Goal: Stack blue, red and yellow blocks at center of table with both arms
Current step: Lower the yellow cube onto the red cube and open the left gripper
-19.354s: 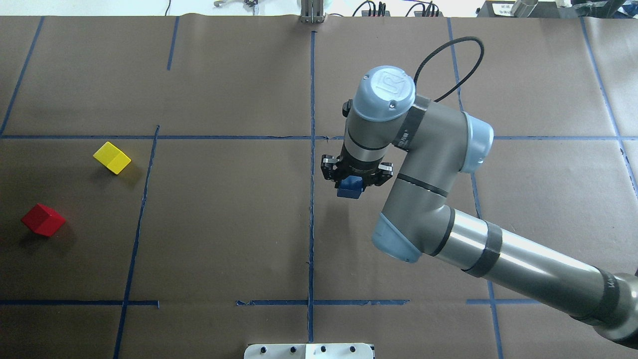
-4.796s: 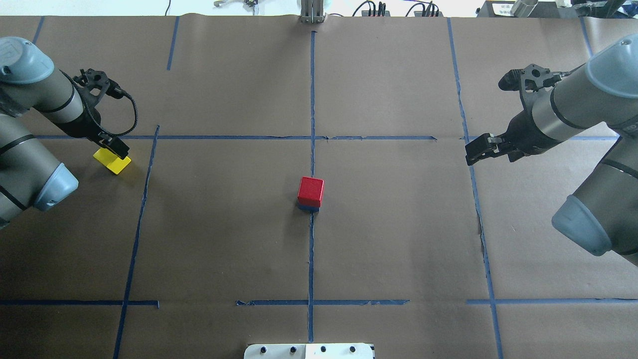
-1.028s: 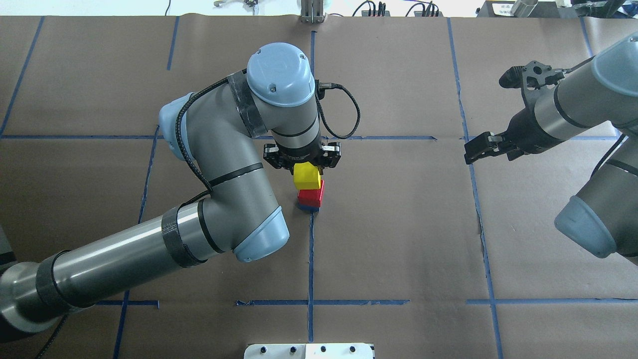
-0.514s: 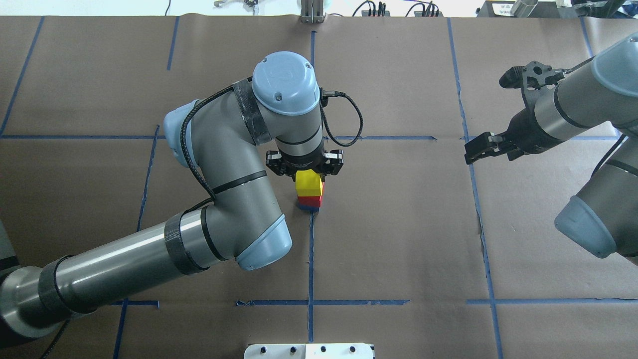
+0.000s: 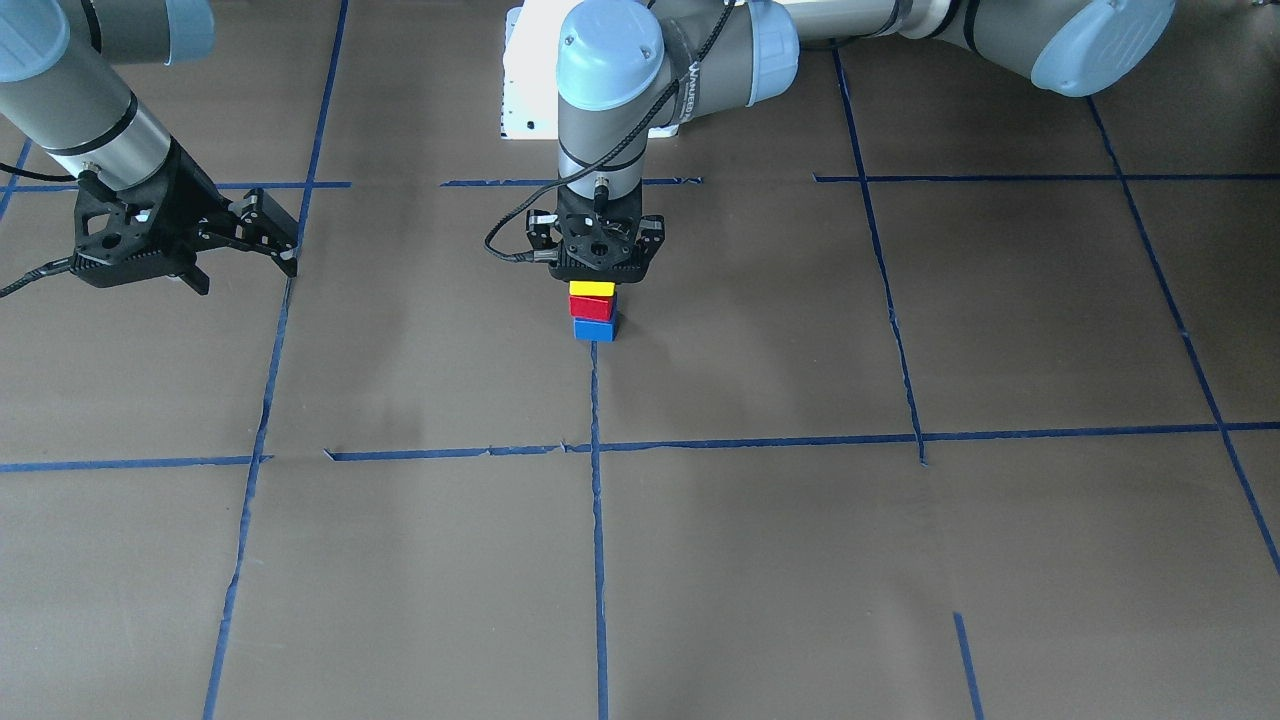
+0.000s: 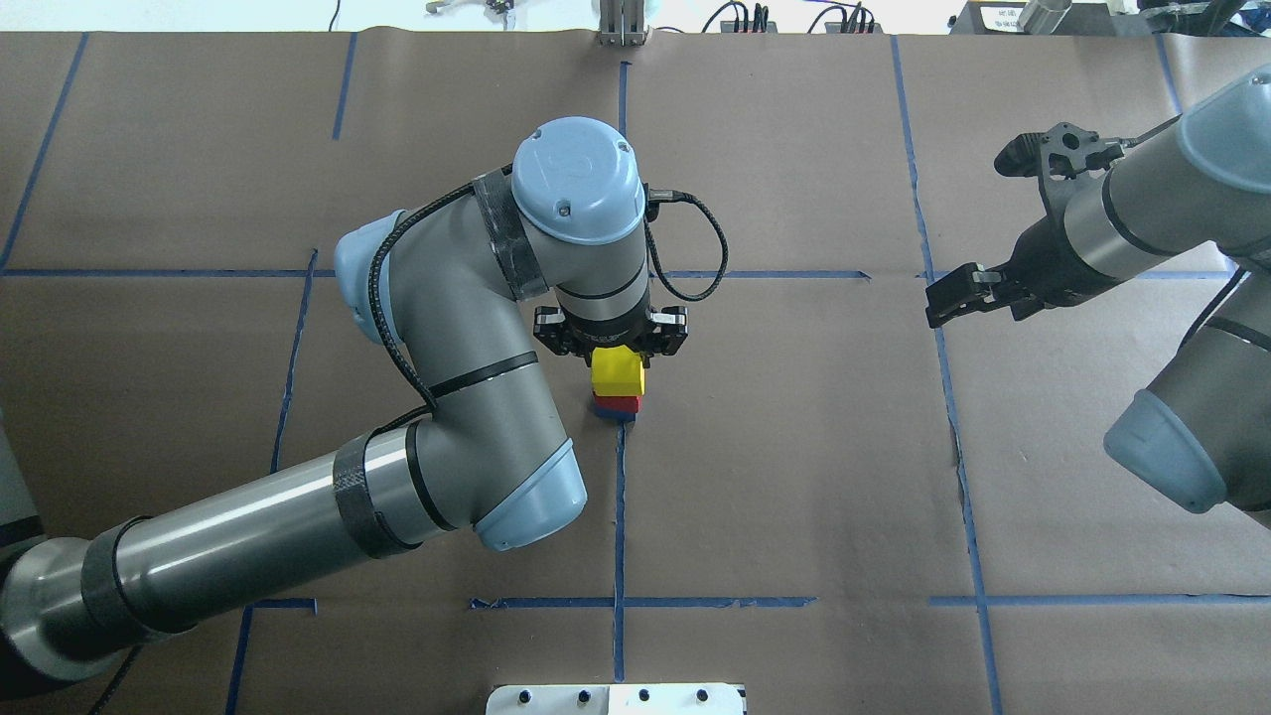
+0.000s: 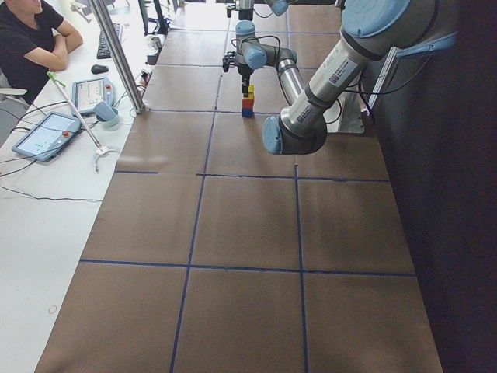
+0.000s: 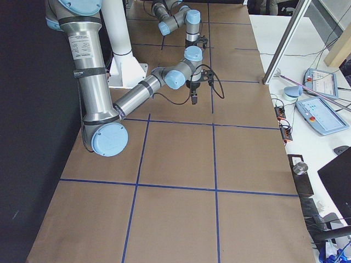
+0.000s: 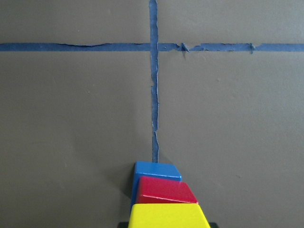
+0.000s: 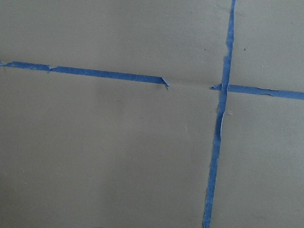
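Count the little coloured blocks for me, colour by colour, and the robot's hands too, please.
Blue block: 1
Red block: 1
Yellow block: 1
Robot hands: 2, the left hand and the right hand
Total: 5

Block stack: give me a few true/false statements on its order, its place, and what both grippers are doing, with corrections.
The blue block is at the bottom, the red block in the middle, the yellow block on top. True.
The left gripper is right above the stack, at the yellow block. True.
A fourth block is held off to the side. False: the right gripper there is open and empty.
The stack stands near a corner of the table. False: it stands at the centre, on a blue tape line.
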You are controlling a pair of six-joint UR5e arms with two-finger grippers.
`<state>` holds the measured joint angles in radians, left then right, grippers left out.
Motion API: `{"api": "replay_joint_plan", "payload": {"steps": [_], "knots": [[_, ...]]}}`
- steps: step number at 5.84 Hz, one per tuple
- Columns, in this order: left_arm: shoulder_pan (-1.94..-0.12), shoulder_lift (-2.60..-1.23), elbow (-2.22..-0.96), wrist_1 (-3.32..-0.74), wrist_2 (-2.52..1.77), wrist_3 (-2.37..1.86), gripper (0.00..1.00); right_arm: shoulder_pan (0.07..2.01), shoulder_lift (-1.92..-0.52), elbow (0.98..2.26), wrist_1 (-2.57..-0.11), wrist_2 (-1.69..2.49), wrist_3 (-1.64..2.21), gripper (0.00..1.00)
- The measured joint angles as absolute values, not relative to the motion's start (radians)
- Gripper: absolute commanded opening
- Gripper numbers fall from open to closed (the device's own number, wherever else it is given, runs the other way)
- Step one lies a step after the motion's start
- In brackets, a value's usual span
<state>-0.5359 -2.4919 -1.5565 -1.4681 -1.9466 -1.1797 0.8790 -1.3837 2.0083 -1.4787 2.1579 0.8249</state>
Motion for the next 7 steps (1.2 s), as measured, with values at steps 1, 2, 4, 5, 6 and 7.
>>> {"api": "replay_joint_plan", "payload": {"steps": [1,2,4,5,6,7], "knots": [[-0.532,-2.495,-1.557,-1.468,-1.938,-1.18,0.17,0.879,-1.384,2.007,-1.479,2.158,0.824,1.0],[-0.526,-2.495,-1.556,-1.468,-1.932,-1.18,0.17,0.879,-1.384,2.005,-1.479,2.158,0.824,1.0],[-0.523,-2.496,-1.556,-1.468,-1.928,-1.177,0.17,0.879,-1.384,2.004,-1.479,2.158,0.824,1.0],[-0.522,-2.495,-1.557,-1.468,-1.924,-1.175,0.17,0.878,-1.384,2.003,-1.479,2.158,0.824,1.0],[-0.522,-2.493,-1.562,-1.468,-1.916,-1.174,0.17,0.878,-1.384,2.004,-1.479,2.158,0.824,1.0],[-0.522,-2.49,-1.568,-1.468,-1.91,-1.174,0.26,0.878,-1.384,2.004,-1.479,2.158,0.824,1.0]]}}
